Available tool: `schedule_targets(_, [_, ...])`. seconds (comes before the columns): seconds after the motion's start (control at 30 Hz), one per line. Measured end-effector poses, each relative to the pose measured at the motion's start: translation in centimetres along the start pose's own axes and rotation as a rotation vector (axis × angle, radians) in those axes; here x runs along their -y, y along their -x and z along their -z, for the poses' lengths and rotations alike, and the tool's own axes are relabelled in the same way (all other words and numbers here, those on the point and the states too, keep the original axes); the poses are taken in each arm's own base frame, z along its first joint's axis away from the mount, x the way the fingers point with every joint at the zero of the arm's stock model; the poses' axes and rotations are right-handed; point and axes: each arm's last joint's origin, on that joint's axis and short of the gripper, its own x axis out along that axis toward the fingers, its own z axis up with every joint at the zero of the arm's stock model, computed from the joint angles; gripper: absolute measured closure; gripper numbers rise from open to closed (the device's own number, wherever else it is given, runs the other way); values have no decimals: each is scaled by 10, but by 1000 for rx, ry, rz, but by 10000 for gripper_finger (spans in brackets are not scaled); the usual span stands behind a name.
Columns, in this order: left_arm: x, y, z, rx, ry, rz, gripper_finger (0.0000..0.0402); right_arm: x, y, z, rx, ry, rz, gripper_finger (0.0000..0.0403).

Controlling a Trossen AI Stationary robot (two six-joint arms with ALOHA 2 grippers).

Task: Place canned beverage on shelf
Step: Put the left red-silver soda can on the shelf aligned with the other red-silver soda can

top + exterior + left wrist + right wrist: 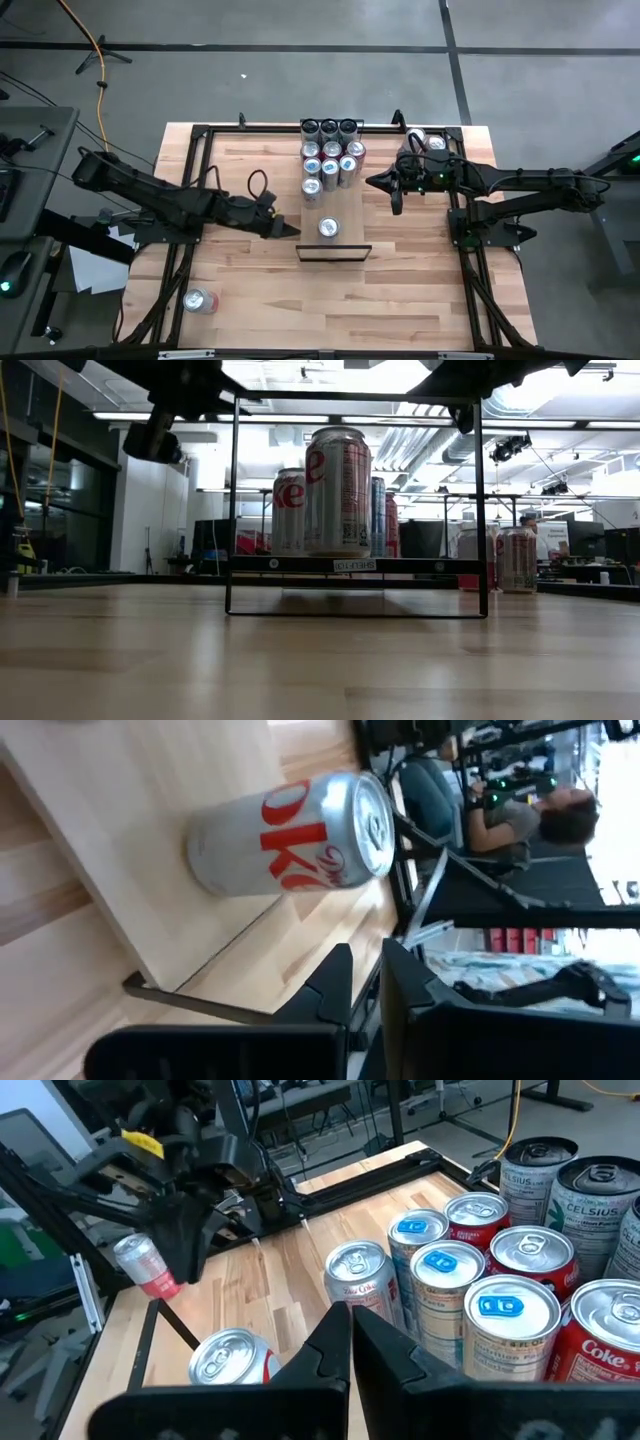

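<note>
Centre frame, can stands on shelf; left gripper pinched empty beside it should back straight away.

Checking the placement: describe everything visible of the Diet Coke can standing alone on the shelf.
The Diet Coke can is silver aluminium with red lettering and an unopened pull-tab top. It stands upright on the shelf, a pale wood panel with a black bar along its front edge, apart from the cluster of cans behind it. Nothing grips it: the left tool, shut, sits just beside the shelf, clear of the can.
</note>
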Motion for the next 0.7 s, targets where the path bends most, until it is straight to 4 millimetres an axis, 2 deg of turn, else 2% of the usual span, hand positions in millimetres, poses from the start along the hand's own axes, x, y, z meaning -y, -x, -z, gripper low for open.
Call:
schedule_targets(0.2, [0,0,-4,11,24,3,401,0,0,0,-2,0,1,402])
schedule_targets(0.7, [-3,0,1,-8,44,-35,401,2,0,0,11,-3,56,402])
